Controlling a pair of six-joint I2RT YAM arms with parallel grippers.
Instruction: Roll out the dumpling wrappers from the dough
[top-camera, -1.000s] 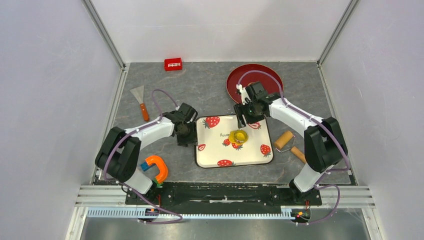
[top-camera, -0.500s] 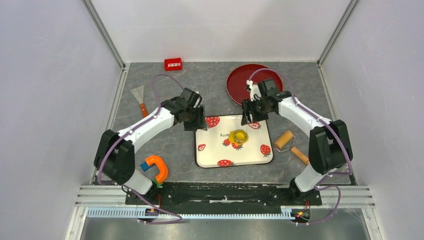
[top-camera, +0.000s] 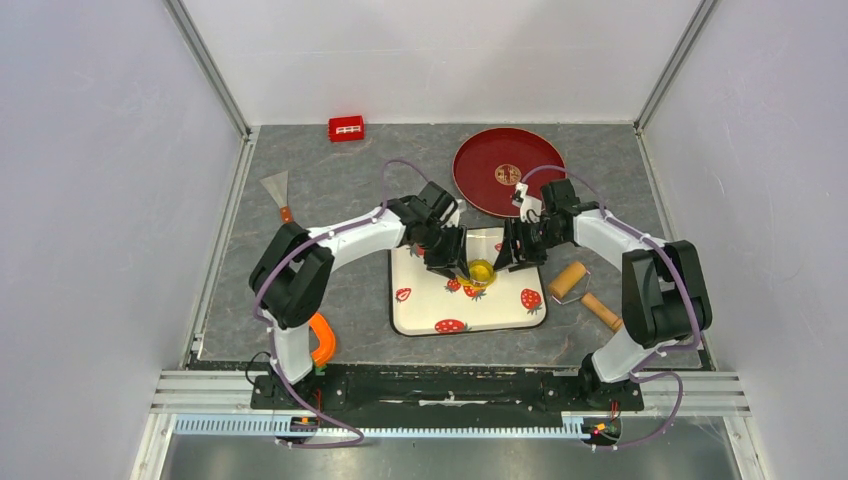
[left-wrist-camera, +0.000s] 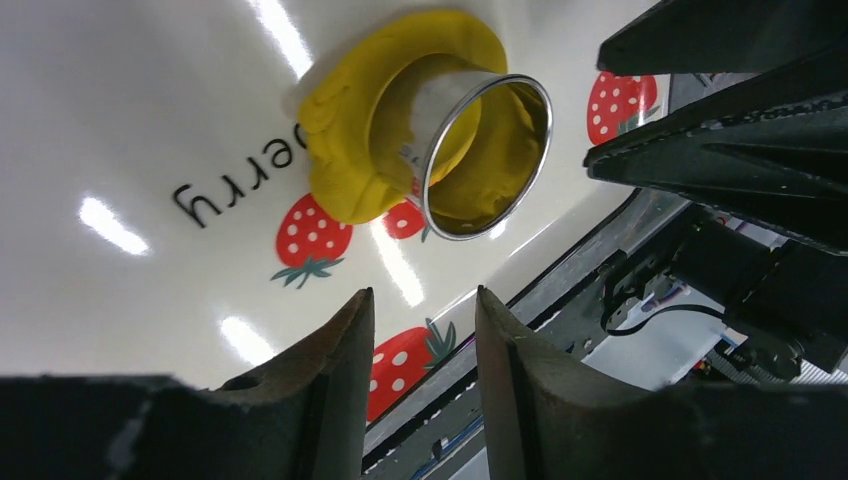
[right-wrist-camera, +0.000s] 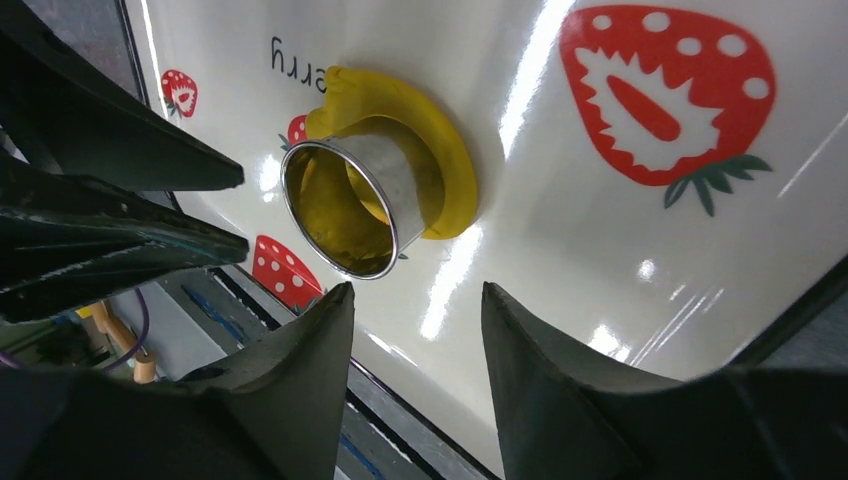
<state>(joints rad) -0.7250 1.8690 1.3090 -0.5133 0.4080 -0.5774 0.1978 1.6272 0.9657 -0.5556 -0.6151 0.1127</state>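
Observation:
The dough (left-wrist-camera: 345, 130) is a flattened bright yellow patch on the strawberry-print tray (top-camera: 430, 305). A shiny metal ring cutter (left-wrist-camera: 487, 160) stands pressed into it, with yellow dough showing inside the ring (right-wrist-camera: 340, 205). No separate dumpling wrappers are in view. My left gripper (top-camera: 457, 266) hangs open just left of the ring, and my right gripper (top-camera: 509, 260) hangs open just right of it. Neither touches the ring or the dough (top-camera: 470, 281). In each wrist view the fingers (left-wrist-camera: 340, 350) (right-wrist-camera: 540, 350) frame bare tray, and the other arm's dark fingers loom beyond the ring.
A red plate (top-camera: 508, 168) lies behind the tray. A wooden roller (top-camera: 580, 290) rests to the right of the tray. A scraper (top-camera: 279, 194) and a small red box (top-camera: 346, 128) sit at the back left. An orange tool (top-camera: 321, 338) lies by the left base.
Both arms have swung in over the tray to flank the ring, the left from beside the tray, the right from the tray's back edge. Both sets of jaws have narrowed a little.

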